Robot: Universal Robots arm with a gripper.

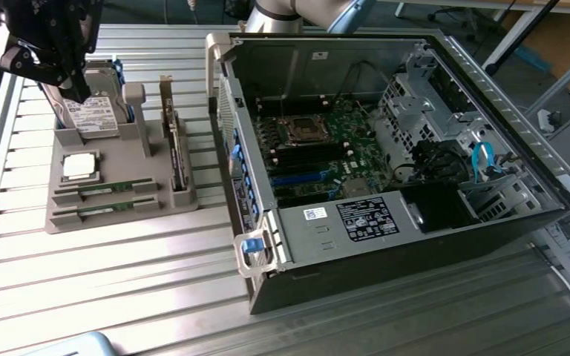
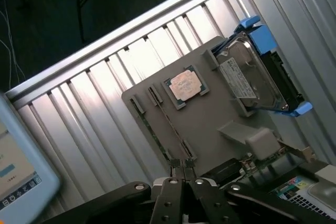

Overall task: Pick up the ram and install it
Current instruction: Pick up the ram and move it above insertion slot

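The gripper [image 2: 182, 167], its jaws pressed together on nothing, is held above the grey plastic holder [image 1: 67, 222]. The ram [image 1: 104, 187], a slim green strip, stands on its long edge in a slot below, untouched, beside a second stick [image 1: 102, 211]. The open computer case [image 1: 394, 148] is seen in the exterior view, on the ribbed metal table [image 1: 116, 282]

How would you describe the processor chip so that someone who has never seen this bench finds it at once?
A grey parts tray sits to the exterior view's left of the open computer case. On it, between the upright hard drive and the adjacent green ram stick, lies the processor chip. It alone is flat, square and silver-topped.
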